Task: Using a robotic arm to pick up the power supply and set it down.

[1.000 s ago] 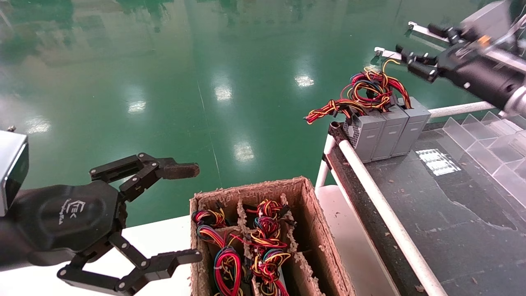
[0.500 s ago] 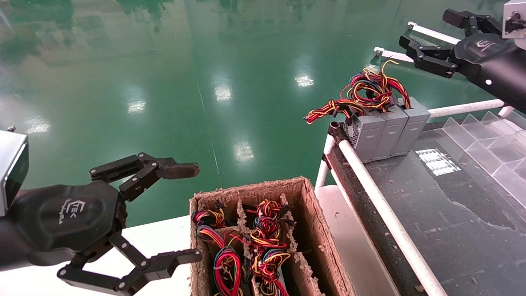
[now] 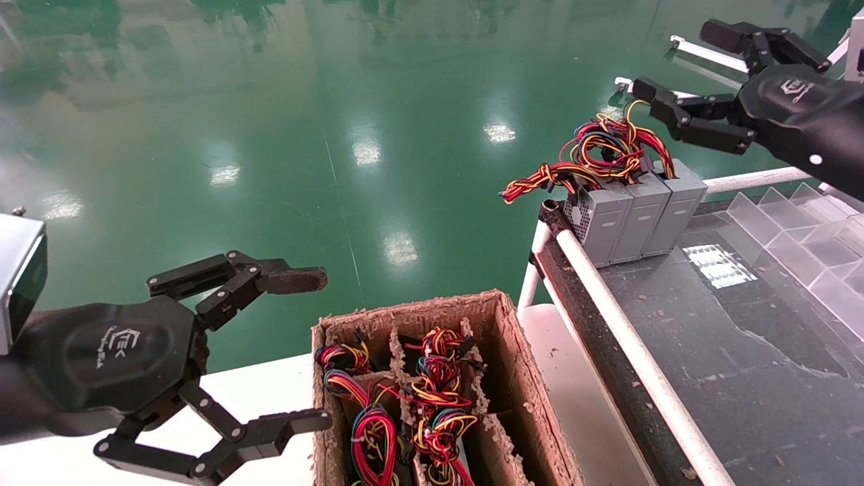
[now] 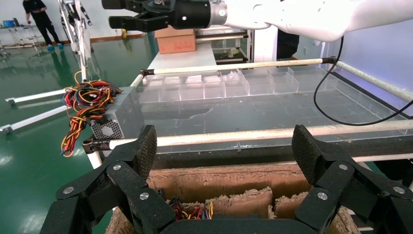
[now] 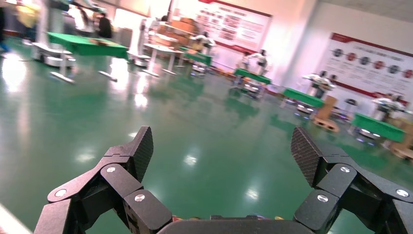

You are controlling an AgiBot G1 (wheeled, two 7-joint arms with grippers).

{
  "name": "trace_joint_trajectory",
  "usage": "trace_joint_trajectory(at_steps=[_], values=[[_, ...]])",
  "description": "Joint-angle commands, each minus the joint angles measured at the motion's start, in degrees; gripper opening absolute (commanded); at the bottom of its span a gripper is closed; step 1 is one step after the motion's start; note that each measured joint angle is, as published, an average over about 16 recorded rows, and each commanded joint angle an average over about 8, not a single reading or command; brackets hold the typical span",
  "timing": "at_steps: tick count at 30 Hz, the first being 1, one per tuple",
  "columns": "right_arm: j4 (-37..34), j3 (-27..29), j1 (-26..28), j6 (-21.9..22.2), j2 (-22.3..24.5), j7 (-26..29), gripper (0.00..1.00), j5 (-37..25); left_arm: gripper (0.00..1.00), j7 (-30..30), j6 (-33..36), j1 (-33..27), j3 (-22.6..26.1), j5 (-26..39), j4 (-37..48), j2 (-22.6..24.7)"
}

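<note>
Three grey power supply boxes (image 3: 638, 212) stand side by side at the far left corner of the black table (image 3: 742, 351). Their red, yellow and black wires (image 3: 604, 152) pile up on top. My right gripper (image 3: 677, 59), all black, hovers open just above and to the right of the wires, touching nothing. The right wrist view shows its open gripper (image 5: 222, 153) over green floor only. My left gripper (image 3: 312, 351) is open and idle at the lower left, beside the cardboard box (image 3: 513, 358). The left wrist view shows the nearest power supply (image 4: 122, 114) and its wires (image 4: 85, 102).
The cardboard box has dividers and holds more wire bundles (image 3: 432, 398). A white rail (image 3: 628, 337) edges the black table. Clear plastic compartments (image 3: 810, 229) line the table's right side. Beyond the table is green floor (image 3: 304, 135).
My right gripper rolled its palm upward, rose to the right, then came back left and lower over the wires. The left arm and the power supplies have not moved.
</note>
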Motion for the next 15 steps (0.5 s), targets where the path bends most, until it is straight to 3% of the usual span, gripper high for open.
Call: trace_joint_trajectory(at_steps=[1, 15], values=[[2.6, -0.1, -1.3, -0.9, 0.7, 1.6, 1.00, 0.5, 1.00, 0.0, 0.0, 0.0, 0.0, 0.0, 0.0, 0.0], [18.2, -0.6, -9.3, -6.2, 5.1, 11.7, 1.00, 3.6, 1.00, 0.0, 0.0, 0.0, 0.0, 0.0, 0.0, 0.0]])
